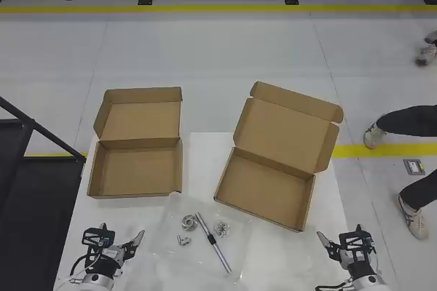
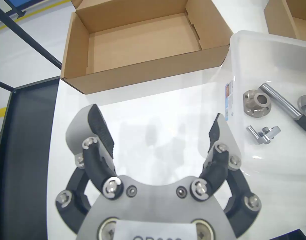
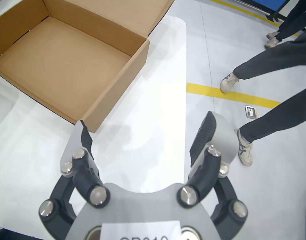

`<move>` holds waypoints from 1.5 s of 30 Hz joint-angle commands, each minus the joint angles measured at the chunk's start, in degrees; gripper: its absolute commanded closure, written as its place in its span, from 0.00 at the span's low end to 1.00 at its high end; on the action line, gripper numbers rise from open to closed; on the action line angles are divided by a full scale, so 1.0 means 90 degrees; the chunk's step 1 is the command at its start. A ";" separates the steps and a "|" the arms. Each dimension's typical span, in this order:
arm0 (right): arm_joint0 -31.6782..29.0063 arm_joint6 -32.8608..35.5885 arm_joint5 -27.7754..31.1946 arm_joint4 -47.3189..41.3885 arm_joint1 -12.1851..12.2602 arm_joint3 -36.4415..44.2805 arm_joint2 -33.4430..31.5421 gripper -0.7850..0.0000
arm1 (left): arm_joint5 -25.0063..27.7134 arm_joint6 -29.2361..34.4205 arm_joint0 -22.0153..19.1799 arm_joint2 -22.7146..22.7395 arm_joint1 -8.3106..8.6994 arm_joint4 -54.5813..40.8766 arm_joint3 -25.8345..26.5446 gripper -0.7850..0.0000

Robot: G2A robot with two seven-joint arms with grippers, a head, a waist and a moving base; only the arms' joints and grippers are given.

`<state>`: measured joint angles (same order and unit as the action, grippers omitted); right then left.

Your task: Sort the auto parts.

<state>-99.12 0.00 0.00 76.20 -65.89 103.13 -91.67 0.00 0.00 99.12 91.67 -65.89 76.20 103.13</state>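
Metal parts [image 2: 256,102] lie in a clear tray [image 2: 258,37] just beside the wide-open, empty left hand [image 2: 156,116].

- The white worktop [image 1: 204,156] carries three containers.
- The left cardboard box [image 1: 135,171] sits open on its left side, lid folded back.
- The right cardboard box [image 1: 266,190] sits open too, turned at an angle.
- A clear plastic tray [image 2: 253,58] lies nearer the front edge, between the boxes.

Parts [image 1: 213,243] in bin [image 1: 167,258], before left box [image 1: 135,171], right box [image 1: 266,190]
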 commanded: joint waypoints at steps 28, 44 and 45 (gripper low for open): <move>0.0535 0.0415 0.0895 0.0580 0.0036 0.1276 0.0206 0.00 | 0.0664 -0.1324 0.0285 0.0703 -0.0020 -0.1135 0.0205 0.00; 0.0935 0.1049 0.1359 0.0544 0.0023 0.1944 0.0651 0.00 | 0.1081 -0.1708 0.0659 0.1090 -0.0031 -0.1758 0.0490 0.00; 0.0915 0.1045 0.1365 0.0592 0.0025 0.1942 0.0656 0.00 | 0.1081 -0.1708 0.0659 0.1090 -0.0031 -0.1758 0.0490 0.00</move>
<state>-90.72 9.40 12.23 81.11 -65.68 120.62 -85.82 9.72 -15.37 105.05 101.48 -66.17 60.39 107.54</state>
